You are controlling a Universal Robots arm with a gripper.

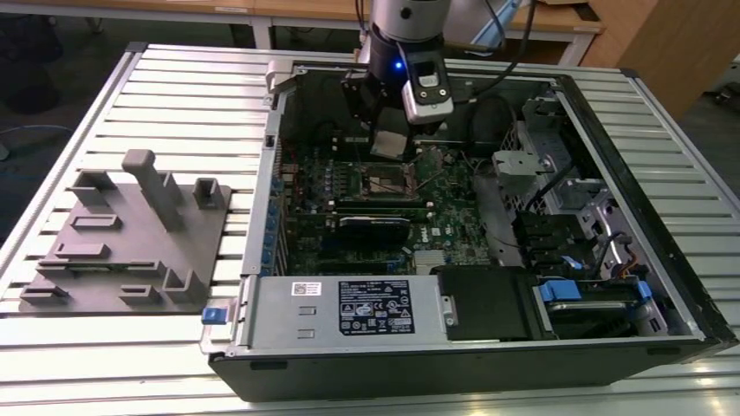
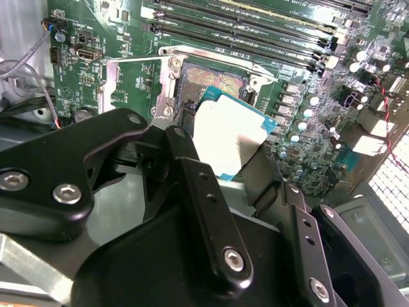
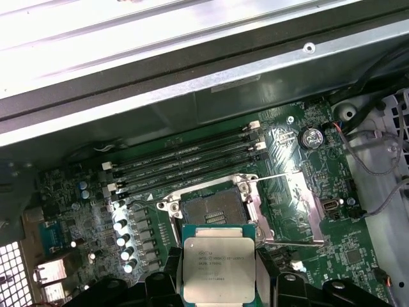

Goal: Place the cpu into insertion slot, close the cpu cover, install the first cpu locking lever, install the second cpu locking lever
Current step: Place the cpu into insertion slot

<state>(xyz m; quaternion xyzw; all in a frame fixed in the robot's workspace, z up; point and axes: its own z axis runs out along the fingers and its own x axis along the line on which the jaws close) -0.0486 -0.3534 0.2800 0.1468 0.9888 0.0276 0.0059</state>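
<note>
Claw (image 3: 219, 286) is clamped on the cpu (image 3: 219, 262) by two opposite edges, pale metal top facing up. Chip looks roughly level in both wrist views. It hangs over the insertion slot (image 3: 214, 208), clear of it, not seated. In the exterior view it sits a bit to the far side of the slot (image 1: 387, 182).

The slot is bare, contact field exposed. The cpu cover (image 3: 254, 203) is flipped open beside it, w/ a thin wire lever (image 3: 281, 175) swung out along its edge. Can't make out the 2nd lever for sure. Memory slots (image 3: 185, 163) run just beyond the socket.

All this is on the motherboard (image 1: 347, 217), inside an open pc case (image 1: 647, 286) lying on a slatted table (image 1: 173, 87). A grey fixture tray (image 1: 116, 251) sits well apart at the exterior view's left.

Step in hand, as I judge it: no. 1, placing the cpu. Cover and both levers aren't done yet.

What it calls for, imo: get the chip centred and square over the slot, corners and notches matched, and keep it flat. Then a straight, gentle drop w/ no sliding across the contacts, since a skewed or dragged chip could bend them.
</note>
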